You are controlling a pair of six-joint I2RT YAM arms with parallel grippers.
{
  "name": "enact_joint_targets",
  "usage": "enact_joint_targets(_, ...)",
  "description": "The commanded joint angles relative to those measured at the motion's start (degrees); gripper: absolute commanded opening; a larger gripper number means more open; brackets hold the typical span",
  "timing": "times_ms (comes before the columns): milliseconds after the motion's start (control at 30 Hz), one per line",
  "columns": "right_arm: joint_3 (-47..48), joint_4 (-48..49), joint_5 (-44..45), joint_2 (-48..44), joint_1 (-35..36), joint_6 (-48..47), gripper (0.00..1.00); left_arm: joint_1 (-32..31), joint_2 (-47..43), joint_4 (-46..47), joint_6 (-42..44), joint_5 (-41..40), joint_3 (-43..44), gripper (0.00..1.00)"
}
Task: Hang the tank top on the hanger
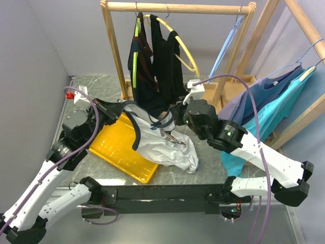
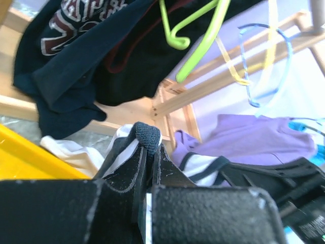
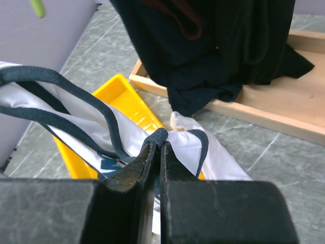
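Observation:
The white tank top (image 1: 161, 142) with dark navy trim hangs stretched between my two grippers above the table, its lower part bunched on the surface. My left gripper (image 1: 120, 108) is shut on the navy trim (image 2: 148, 137) at one shoulder. My right gripper (image 1: 175, 114) is shut on the navy trim (image 3: 161, 138) at the other shoulder. The white cloth (image 3: 76, 119) spreads left in the right wrist view. The light-blue hanger (image 1: 226, 47) hangs by its metal hook from the right end of the wooden rail. It also shows in the left wrist view (image 2: 266, 63).
A yellow tray (image 1: 119, 150) lies under the tank top. A wooden rack (image 1: 177, 7) holds dark garments (image 1: 152, 66) on lime-green and yellow hangers. Purple and teal shirts (image 1: 264, 101) hang on a second rack at right. The rack's wooden base (image 3: 264, 107) is close ahead.

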Motion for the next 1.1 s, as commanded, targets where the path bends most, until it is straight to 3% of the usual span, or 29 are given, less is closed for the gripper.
enact_joint_targets(0,-1.1,0.9,-1.5,-3.4,0.3,1.3,0.00,0.2,-0.7,3.5,2.8,4.8,4.0,0.01)
enact_joint_targets(100,1.9,-0.2,1.3,-4.4,0.1,0.2,0.00,0.1,1.2,2.6,6.5,5.9,9.8,0.01)
enact_joint_targets(500,36.9,3.2,12.4,0.3,0.2,-16.1,0.00,0.2,17.2,9.5,15.1,15.6,40.2,0.01)
enact_joint_targets(667,42.8,4.7,14.4,2.6,0.1,-19.9,0.00,0.1,22.7,8.0,15.7,17.0,49.9,0.01)
enact_joint_targets(767,41.5,2.7,14.4,1.4,0.2,-18.4,0.00,0.2,22.7,7.0,16.0,16.9,48.2,0.01)
enact_joint_targets(933,22.2,-0.4,12.2,-4.8,0.2,-11.1,0.00,0.2,17.4,5.6,17.3,15.8,37.0,0.01)
enact_joint_targets(1067,3.5,0.6,7.9,-13.9,0.1,-1.2,0.00,0.1,11.4,6.1,15.9,19.9,17.1,0.01)
